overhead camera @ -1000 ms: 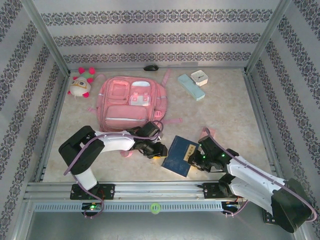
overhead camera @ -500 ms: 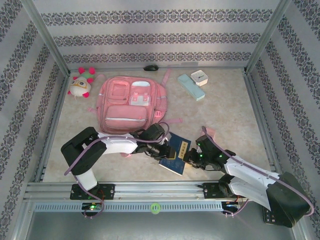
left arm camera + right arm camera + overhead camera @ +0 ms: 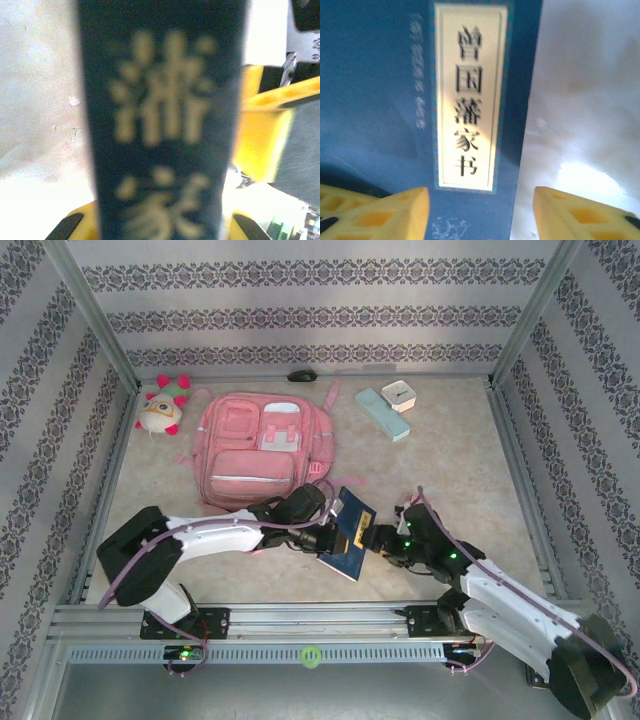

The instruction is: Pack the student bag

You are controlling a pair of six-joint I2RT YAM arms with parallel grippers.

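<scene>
A: Between tips of left gripper [image 3: 322, 540]: blue book [image 3: 349, 532], clamped by spine, held tilted, cover up. Prob. to slot into student bag [image 3: 255, 450], flat just behind that gripper.
B: Right gripper [image 3: 384, 543] just beside book, jaws apart, not gripping, so left alone carries.

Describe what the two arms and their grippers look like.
Both the left arm and the right arm have white shells with black joints. A thin purple cable runs along each. Small green lights glow near the right wrist. The left gripper and right gripper are black, with yellow finger pads moulded in a grid of recesses.
</scene>
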